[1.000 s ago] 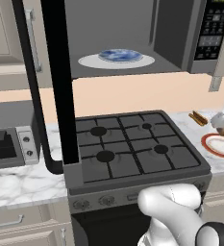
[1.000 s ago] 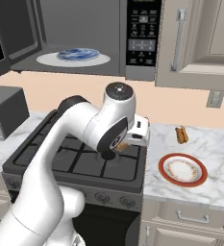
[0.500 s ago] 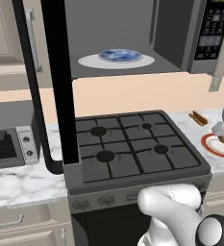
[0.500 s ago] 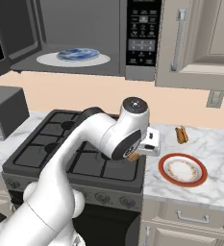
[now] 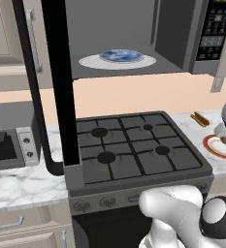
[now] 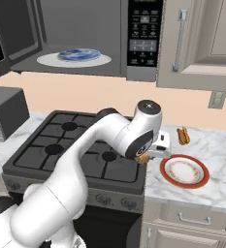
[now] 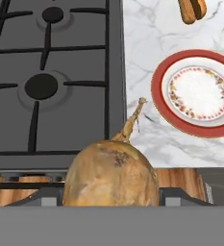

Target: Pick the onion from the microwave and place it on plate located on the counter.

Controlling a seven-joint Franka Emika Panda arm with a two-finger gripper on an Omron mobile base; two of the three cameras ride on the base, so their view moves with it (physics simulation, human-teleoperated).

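Swinging right across the stove (image 6: 75, 145), your arm has carried the onion (image 7: 111, 175) from mid-hob to the stove's right edge, just short of the plate (image 6: 185, 171) on the table (image 6: 216, 169). Your fingers (image 6: 144, 157) are clamped on the onion, held up over that edge. You're close now, I'd say: reach further right, then lower.

We see open marble surface (image 7: 147, 129) between stove (image 7: 56, 77) edge and plate (image 7: 200, 93), orange-brown item (image 7: 191, 9) lying beyond the plate
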